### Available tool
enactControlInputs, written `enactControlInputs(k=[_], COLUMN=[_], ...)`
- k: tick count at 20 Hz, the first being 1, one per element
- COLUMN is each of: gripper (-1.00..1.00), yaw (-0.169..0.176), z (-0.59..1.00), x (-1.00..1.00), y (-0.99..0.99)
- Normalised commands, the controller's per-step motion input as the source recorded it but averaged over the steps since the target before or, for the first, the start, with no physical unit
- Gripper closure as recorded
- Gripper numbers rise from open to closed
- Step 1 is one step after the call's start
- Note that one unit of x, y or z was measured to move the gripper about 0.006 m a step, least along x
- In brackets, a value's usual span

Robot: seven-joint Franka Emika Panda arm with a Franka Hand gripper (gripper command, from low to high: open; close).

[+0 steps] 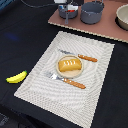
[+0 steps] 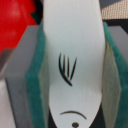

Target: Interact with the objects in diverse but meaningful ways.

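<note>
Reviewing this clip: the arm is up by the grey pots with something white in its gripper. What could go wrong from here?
1. The white piece sits between the green pads of the gripper, with much of it sticking out; it may twist or slip.
2. The gripper hangs right at a grey pot, with another pot beside it, so a careless move could knock one.
3. Something red lies close behind the gripper; lowering could bump it.

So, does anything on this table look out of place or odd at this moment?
Yes, one thing. The yellow banana lies alone on the dark table, off the placemat, to the exterior view's left. The bread loaf sits neatly on the plate between fork and knife. Nothing looks spilled or damaged.
</note>
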Motion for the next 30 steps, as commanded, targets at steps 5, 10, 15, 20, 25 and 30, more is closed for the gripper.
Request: enactControlInputs(k=[5,10,15,20,25,30], gripper=[-1.00,-1.00,-1.00,-1.00,-1.00,-1.00], yaw=[0.048,0.010,0.001,0.022,0.034,0.037], z=[-0.14,0.15,0.15,-0.02,-0.07,-0.03], x=[-0.42,-0.03,-0.01,-0.06,-0.03,0.00], y=[0.26,0.40,0.38,0.30,0.32,0.37])
